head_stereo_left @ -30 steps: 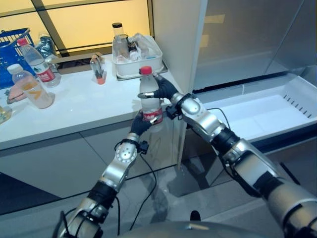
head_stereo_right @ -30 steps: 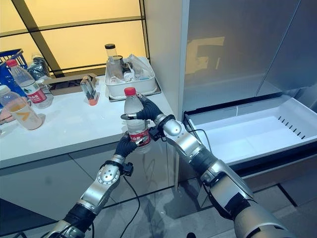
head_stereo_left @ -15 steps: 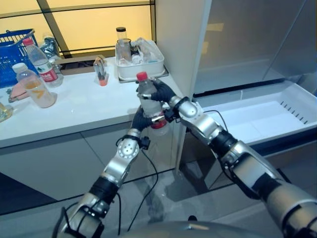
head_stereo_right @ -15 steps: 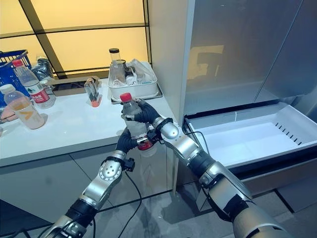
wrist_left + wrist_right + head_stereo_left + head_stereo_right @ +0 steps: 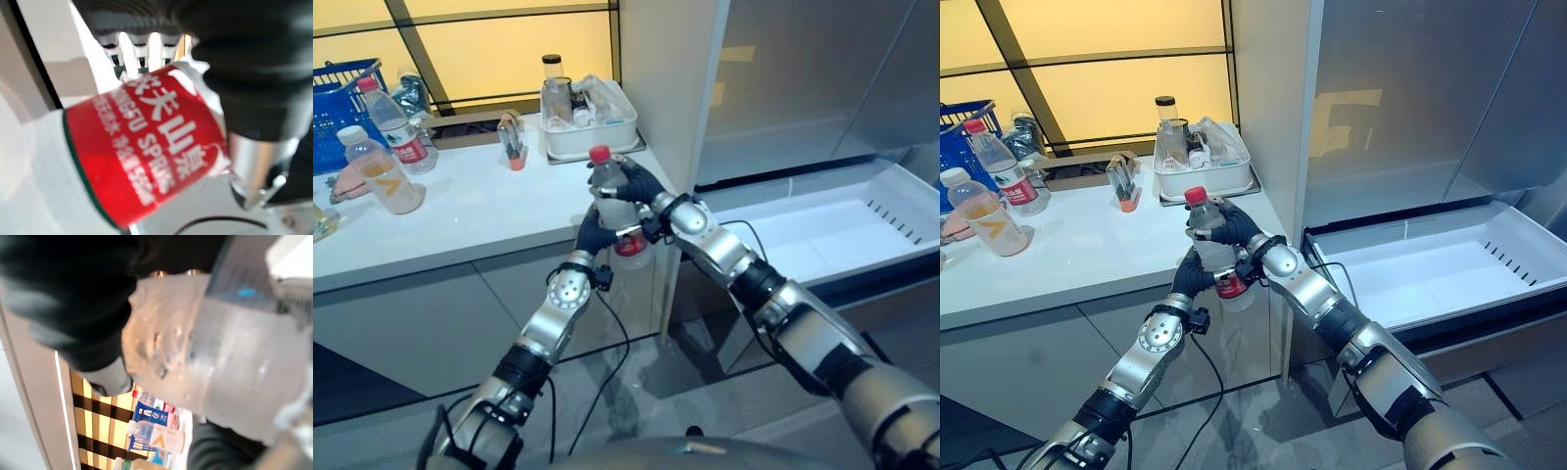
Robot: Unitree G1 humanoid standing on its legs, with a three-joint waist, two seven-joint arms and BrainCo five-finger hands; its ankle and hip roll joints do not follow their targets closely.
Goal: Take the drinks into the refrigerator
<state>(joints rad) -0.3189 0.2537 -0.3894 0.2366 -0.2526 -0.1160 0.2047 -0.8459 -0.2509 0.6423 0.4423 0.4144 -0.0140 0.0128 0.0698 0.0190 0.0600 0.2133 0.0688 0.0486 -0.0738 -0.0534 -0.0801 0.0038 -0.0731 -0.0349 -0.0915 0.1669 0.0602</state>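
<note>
Mid-frame, the clear plastic water bottle with a red cap and red label (image 5: 612,201) stands nearly upright, cap tipped slightly left. The right robot hand (image 5: 636,181) curls round its shoulder; the left robot hand (image 5: 594,233) is spread open at its lower body. The open white refrigerator drawer (image 5: 901,186), bare inside, lies right. Upper left, two bottles (image 5: 380,147) stand on the white tabletop (image 5: 470,211); a white tub (image 5: 587,132) holds jars.

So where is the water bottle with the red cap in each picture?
Left eye view: water bottle at centre, between both hands.
Right eye view: centre-left.
Left wrist view: its red label.
Right wrist view: clear body.
Shared landmark: white tub behind it.
</note>
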